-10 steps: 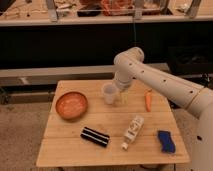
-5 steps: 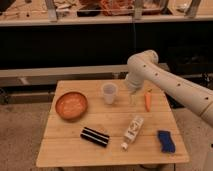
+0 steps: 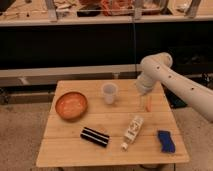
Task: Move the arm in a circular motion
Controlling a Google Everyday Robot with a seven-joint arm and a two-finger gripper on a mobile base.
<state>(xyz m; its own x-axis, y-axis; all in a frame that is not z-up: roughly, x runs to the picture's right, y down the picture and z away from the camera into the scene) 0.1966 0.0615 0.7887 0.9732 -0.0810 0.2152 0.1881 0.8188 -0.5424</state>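
Note:
The white arm [image 3: 172, 80] of thick rounded segments with small dark dots reaches in from the right edge over the wooden table [image 3: 75, 150]. Its bulbous joint [image 3: 154, 66] hangs above the table's back right part. From there it bends down to a narrow pale tip, the gripper [image 3: 142, 101]. The gripper hovers just left of an orange carrot [image 3: 149, 104] and right of a white cup [image 3: 109, 93]. It holds nothing that I can see.
An orange bowl [image 3: 71, 105] sits at the table's left. A black striped bar [image 3: 95, 136], a lying white bottle [image 3: 133, 131] and a blue object [image 3: 165, 141] lie along the front. A dark shelf unit [image 3: 100, 45] stands behind the table.
The arm's joint and tip have swung to the right, from above the white cup to beside the carrot. The objects on the table have not moved.

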